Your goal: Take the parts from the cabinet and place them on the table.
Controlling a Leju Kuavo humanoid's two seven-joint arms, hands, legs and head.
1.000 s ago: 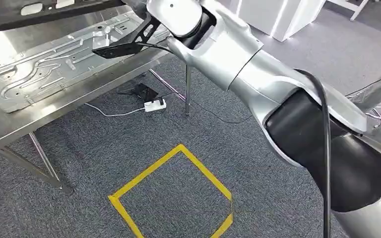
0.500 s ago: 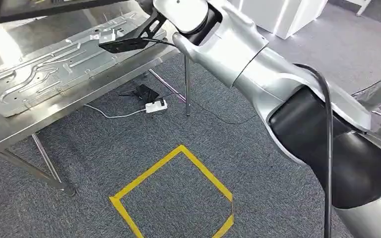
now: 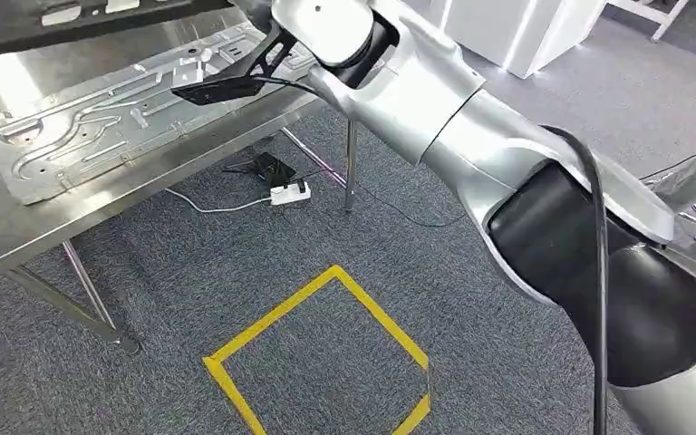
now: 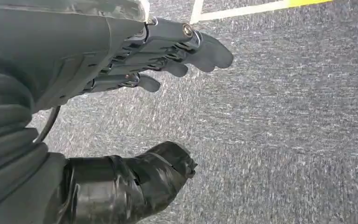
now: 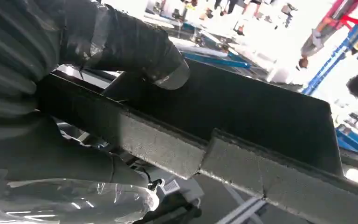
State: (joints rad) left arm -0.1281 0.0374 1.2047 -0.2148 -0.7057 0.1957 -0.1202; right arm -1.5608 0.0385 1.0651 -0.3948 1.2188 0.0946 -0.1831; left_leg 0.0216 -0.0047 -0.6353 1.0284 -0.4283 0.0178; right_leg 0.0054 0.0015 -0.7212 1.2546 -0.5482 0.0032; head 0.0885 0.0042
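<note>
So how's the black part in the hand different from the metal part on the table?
The black part is dark and matte; the metal part is shiny silver with stamped grooves. The black part is gripped by the right hand above the table; the metal part lies flat on it, untouched. Both are long, flat panels.

Bright, even overhead light fills the head view; the steel table [image 3: 18,227] throws strong white glare near its far left end, and the embossed metal panel [image 3: 127,113] on it shines in streaks. Shadows on the carpet [image 3: 190,272] are soft and faint. The silver arm close to the camera looks large and slightly stretched. In the right wrist view the background is blown out to white and blurred, while the dark part [image 5: 242,121] stays underexposed. The left wrist view is dimmer, with mild softness.
</note>
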